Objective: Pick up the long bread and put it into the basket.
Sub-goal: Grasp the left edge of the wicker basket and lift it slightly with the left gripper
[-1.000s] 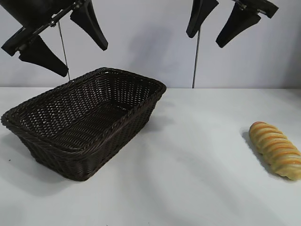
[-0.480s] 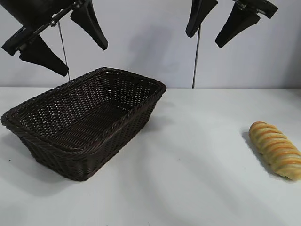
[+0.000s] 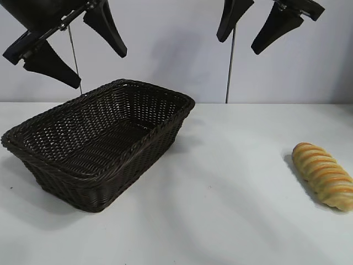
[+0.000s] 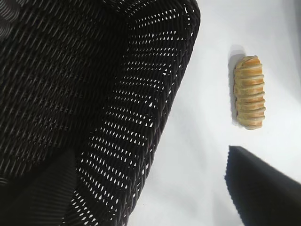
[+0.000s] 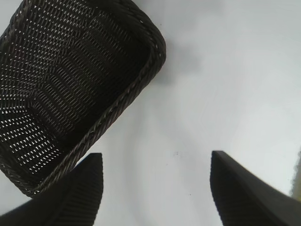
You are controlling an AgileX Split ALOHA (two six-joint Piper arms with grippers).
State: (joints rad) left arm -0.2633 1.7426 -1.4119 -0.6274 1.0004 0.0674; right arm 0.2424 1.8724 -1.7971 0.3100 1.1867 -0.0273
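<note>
We see the long bread [image 3: 323,175] lying on the white bench [image 3: 231,210] at the far right of the exterior view, well apart from the basket [image 3: 98,144], which sits on the bench at the left. The loaf lies flat, its striped ridges facing up, one end pointing back toward the wall and the other toward the front right corner. Nothing touches it. The basket holds nothing that we can make out; its woven floor and sloping sides are bare.

Both arms hang high above the bench. Our left gripper [image 3: 74,52] hovers over the basket's rear left side with its fingers spread wide and nothing between them. Our right gripper [image 3: 248,36] hangs above the open stretch of bench between basket and bread, its fingers also parted and holding nothing.

From the left wrist we look down on the basket's rim [image 4: 164,108] and the bread [image 4: 250,92] beyond it. From the right wrist we see the basket's corner [image 5: 141,56] and bare bench [image 5: 225,94] between the two dark fingers [image 5: 77,193].
</note>
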